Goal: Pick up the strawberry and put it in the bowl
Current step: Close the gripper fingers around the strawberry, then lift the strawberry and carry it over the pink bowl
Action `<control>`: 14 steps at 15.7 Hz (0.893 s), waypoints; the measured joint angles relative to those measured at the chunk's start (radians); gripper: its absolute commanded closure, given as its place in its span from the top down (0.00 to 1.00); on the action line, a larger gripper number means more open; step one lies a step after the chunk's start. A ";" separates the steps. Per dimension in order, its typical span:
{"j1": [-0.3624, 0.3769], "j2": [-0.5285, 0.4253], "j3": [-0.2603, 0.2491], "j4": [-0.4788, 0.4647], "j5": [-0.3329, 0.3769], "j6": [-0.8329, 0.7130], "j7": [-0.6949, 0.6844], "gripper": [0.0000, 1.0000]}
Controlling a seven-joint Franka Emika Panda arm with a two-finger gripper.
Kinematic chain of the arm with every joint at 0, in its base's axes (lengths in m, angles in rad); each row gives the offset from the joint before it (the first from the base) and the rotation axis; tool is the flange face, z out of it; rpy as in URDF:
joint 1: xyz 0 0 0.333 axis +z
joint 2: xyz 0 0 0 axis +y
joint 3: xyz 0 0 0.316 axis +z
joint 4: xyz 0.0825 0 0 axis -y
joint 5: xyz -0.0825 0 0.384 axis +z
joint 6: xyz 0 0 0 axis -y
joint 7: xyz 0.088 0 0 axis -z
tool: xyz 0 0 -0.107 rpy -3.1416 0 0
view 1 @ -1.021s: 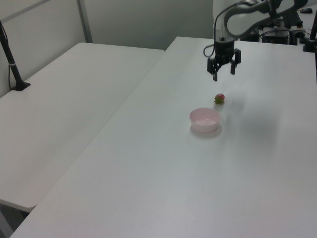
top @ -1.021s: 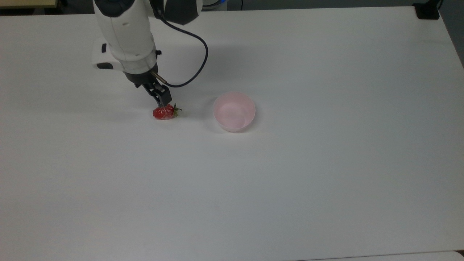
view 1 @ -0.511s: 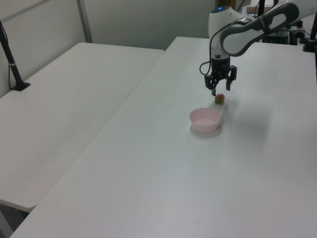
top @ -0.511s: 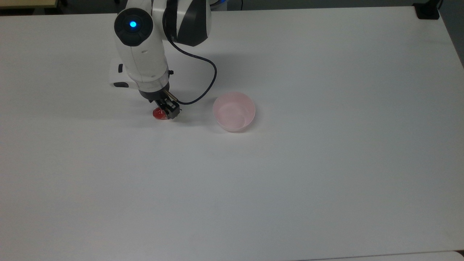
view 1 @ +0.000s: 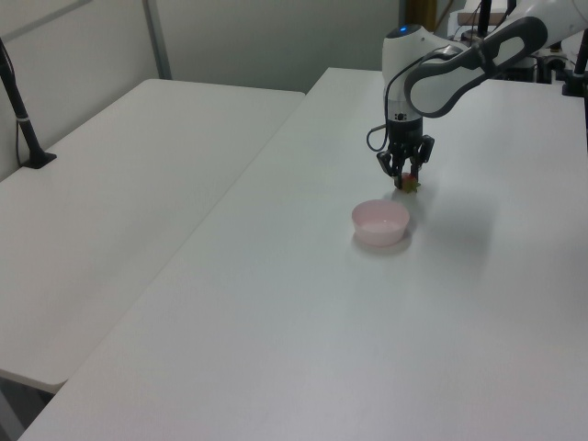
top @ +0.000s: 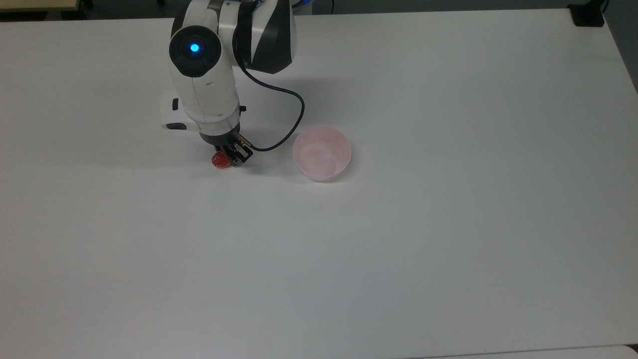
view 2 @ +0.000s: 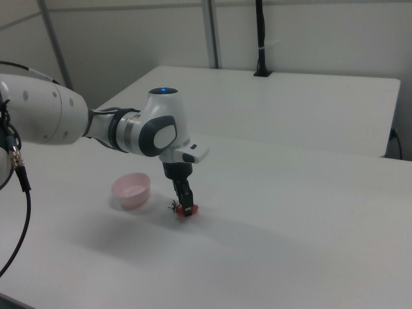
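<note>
Strawberry [top: 218, 160] half hidden under end effector [top: 232, 157], fingers closed on it, stem visible.

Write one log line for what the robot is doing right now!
phase: grasp | gripper: closed, down around strawberry | strawberry: on table | bowl: empty, apart from strawberry

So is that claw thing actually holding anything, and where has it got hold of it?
Yes, the strawberry. The gripper is down around the strawberry, its jaws either side of the middle, but the berry sits on the table.
</note>
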 measured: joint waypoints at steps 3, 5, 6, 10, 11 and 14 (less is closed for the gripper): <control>0.000 0.000 0.000 -0.001 0.000 0.000 -0.011 0.16; 0.000 0.000 0.000 0.001 0.000 0.000 -0.019 0.16; 0.000 -0.001 0.000 0.004 0.000 0.000 -0.022 0.16; 0.005 -0.025 0.009 0.066 0.006 -0.023 -0.027 0.20; 0.010 -0.033 0.013 0.093 0.017 -0.038 -0.028 0.20; 0.054 -0.051 0.021 0.169 0.045 -0.063 -0.029 0.24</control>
